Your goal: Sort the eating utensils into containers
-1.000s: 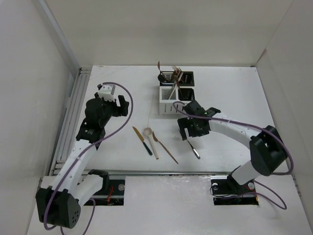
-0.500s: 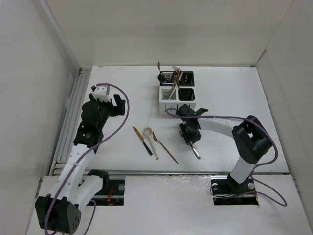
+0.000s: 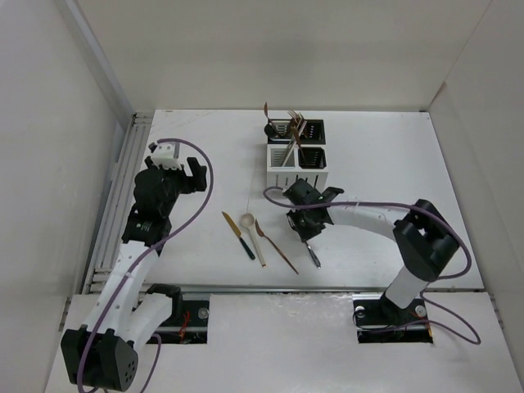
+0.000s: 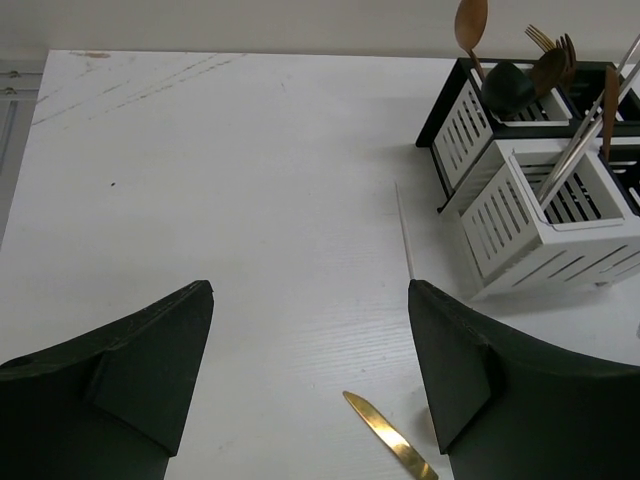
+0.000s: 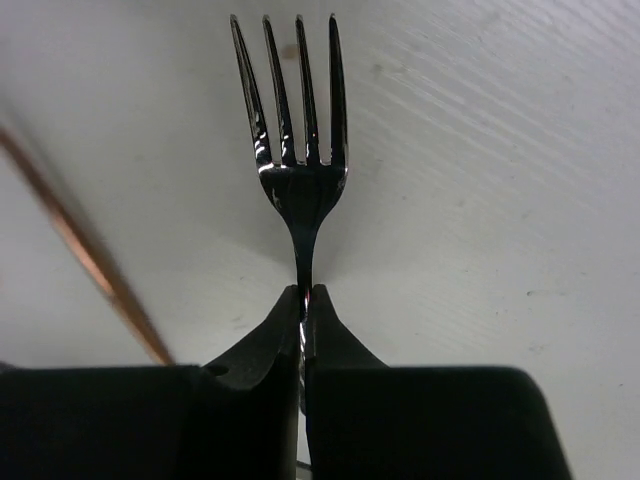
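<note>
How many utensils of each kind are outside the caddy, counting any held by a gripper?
Knife: 1
Spoon: 1, a white-bowled spoon
Forks: 2, a copper fork and one held in the right gripper
Chopstick: 1
Total: 5

I read open surface [image 3: 393, 147] at the frame's upper left and right. The caddy [image 3: 295, 173], its upright handles [image 3: 286, 131] and loose cutlery [image 3: 255, 240] near the centre block passage.

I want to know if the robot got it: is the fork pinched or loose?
Pinched: the right gripper is shut tight on the fork, just below its tines.
</note>
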Motion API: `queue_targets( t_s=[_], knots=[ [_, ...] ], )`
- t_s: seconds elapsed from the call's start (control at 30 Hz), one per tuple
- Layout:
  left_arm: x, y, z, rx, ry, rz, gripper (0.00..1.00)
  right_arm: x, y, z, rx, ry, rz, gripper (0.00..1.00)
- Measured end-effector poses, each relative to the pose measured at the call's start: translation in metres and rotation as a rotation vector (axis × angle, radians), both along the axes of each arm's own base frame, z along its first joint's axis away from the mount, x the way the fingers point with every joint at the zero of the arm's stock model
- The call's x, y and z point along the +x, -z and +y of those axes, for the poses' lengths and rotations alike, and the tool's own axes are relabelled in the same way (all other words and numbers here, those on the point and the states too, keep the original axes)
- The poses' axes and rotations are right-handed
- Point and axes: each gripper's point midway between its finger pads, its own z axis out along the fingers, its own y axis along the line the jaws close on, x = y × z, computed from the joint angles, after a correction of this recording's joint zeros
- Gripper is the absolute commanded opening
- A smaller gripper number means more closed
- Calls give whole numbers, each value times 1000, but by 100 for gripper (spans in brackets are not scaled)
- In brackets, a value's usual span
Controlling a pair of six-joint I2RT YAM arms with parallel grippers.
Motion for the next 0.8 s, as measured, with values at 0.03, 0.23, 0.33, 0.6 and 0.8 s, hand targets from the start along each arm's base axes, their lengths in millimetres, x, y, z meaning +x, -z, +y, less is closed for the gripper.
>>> queue_targets(
  t_s=[0.03, 0.23, 0.33, 0.6, 0.8],
  knots=[
    [0, 0, 1, 0, -3, 1, 76, -1, -6, 4, 17, -29, -13, 0],
    [5, 7, 13, -6, -35, 23, 76, 26, -117, 37, 251, -185, -330, 0],
    [8, 14, 17, -17, -45, 50, 76, 61, -221, 50, 422, -203, -700, 0],
    [21, 40, 19, 8, -30, 159, 76, 195, -401, 8, 528, -18, -1426, 0],
    [55, 32, 17, 43, -19, 182, 75, 318, -364, -15, 454, 52, -1469, 0]
  ],
)
